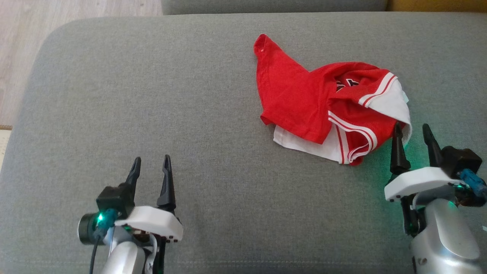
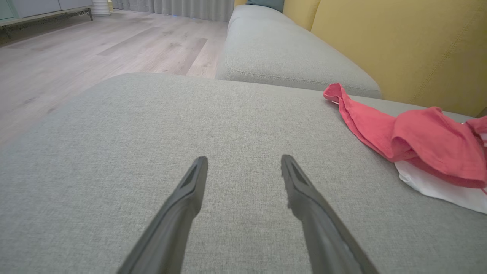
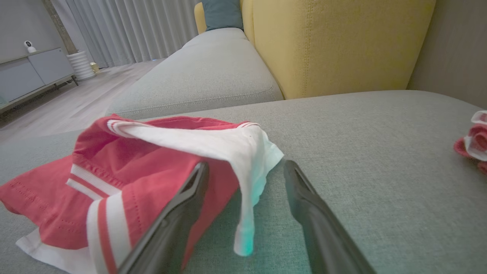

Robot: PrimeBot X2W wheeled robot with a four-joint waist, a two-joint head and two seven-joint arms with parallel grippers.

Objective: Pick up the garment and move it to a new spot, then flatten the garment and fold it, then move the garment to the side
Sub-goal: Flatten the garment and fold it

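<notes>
Crumpled red jersey (image 1: 300,99) on grey sofa cushion (image 1: 152,76), just ahead-left of the nearer right gripper (image 1: 411,125), whose jaws stand apart, one finger possibly touching cloth. Left gripper (image 1: 151,158), likewise spread, lies well apart.

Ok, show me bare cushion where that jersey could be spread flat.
The widest bare stretch of cushion runs from the jersey to the cushion's left edge, ahead of the left hand. A narrower strip lies between the hands. Crowded: the right end, where the right hand sits by the jersey.
</notes>
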